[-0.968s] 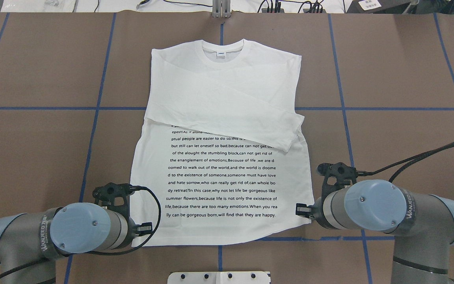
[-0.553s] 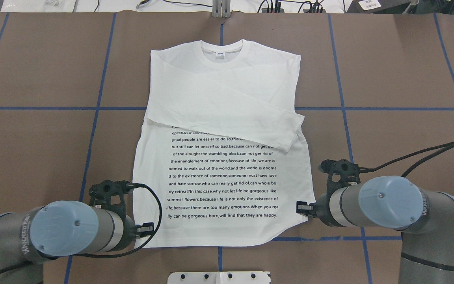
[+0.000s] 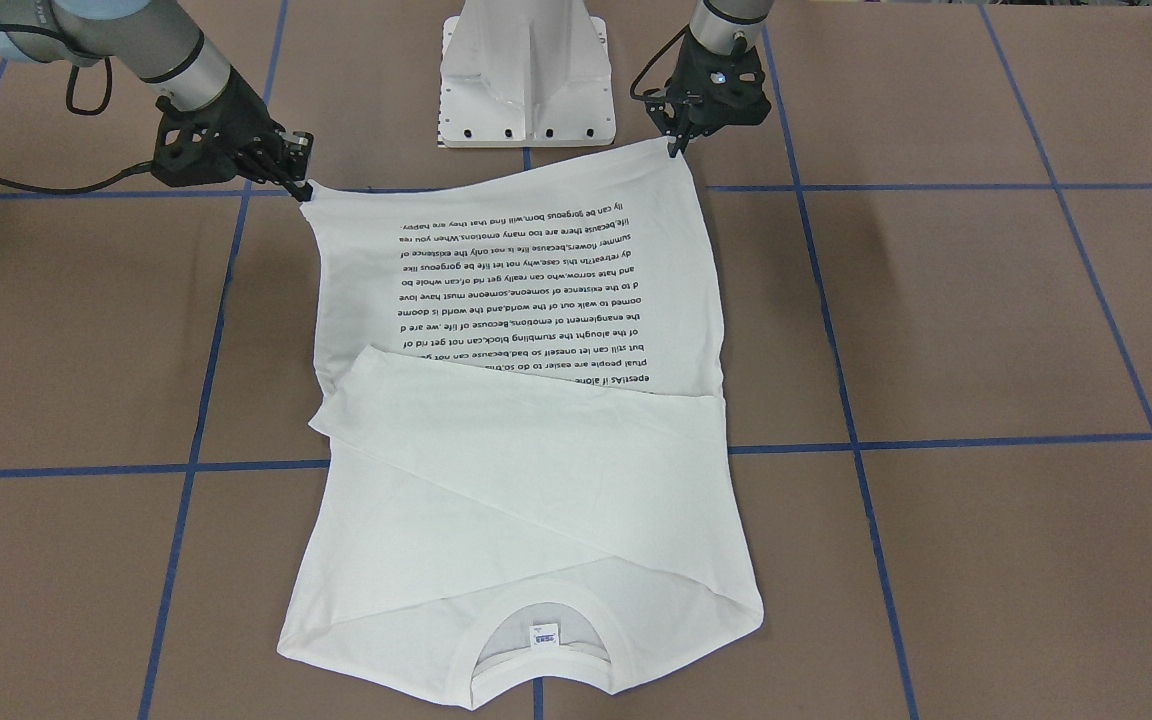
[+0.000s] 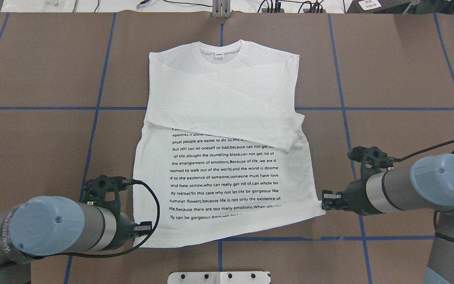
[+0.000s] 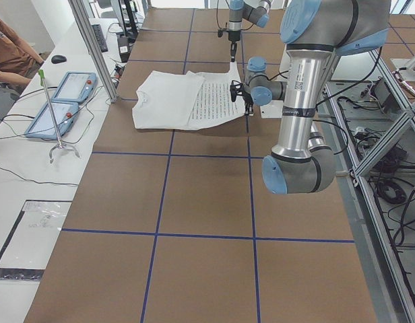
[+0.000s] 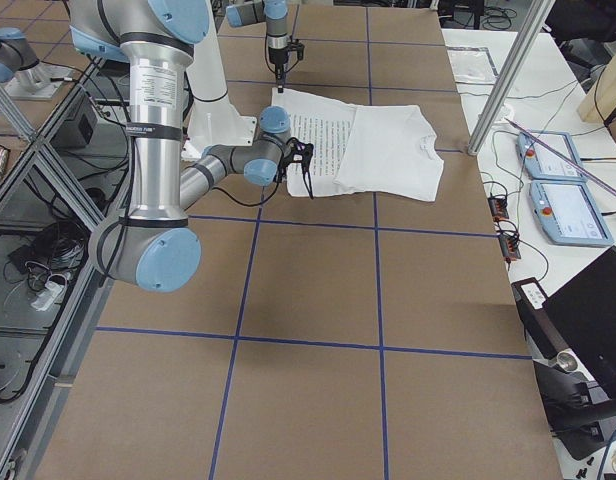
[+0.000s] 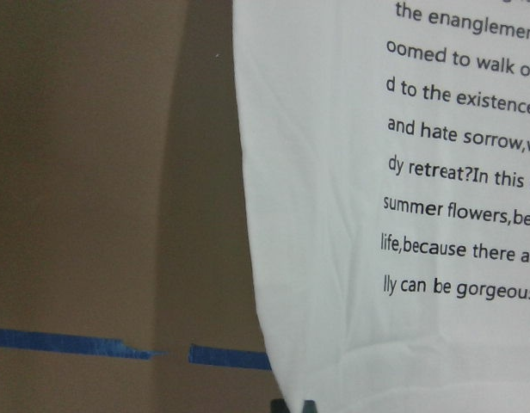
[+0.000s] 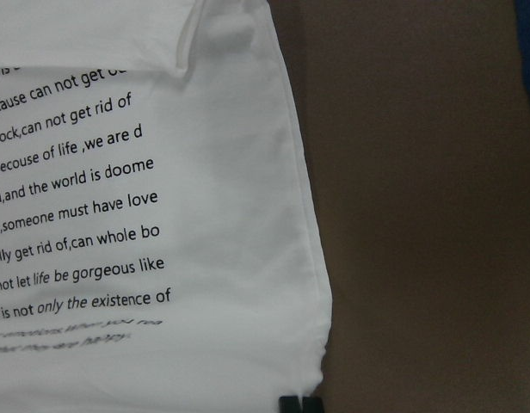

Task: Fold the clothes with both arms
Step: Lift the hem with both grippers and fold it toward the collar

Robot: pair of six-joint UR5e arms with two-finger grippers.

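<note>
The white shirt (image 4: 223,79) lies flat on the brown table, text side up, with both sleeves folded across the chest and the collar at the far end. My left gripper (image 4: 139,232) is shut on the hem's left corner, and in the front-facing view the left gripper (image 3: 678,150) pinches that corner. My right gripper (image 4: 324,205) is shut on the hem's right corner and holds it pulled outward and slightly raised; the right gripper (image 3: 302,188) shows the same from the front. Each wrist view shows the shirt (image 7: 351,215) (image 8: 162,215) running down into the fingertips.
The white pedestal base (image 3: 526,70) stands just behind the hem. Blue tape lines (image 4: 93,118) cross the table. A person (image 5: 12,54) sits beside two tablets (image 5: 59,101) past the collar end, near a metal post (image 5: 93,47).
The right gripper has moved outward to the right and a little forward, stretching the hem's right corner; the last text line now partly folds under. The left arm has moved up.
</note>
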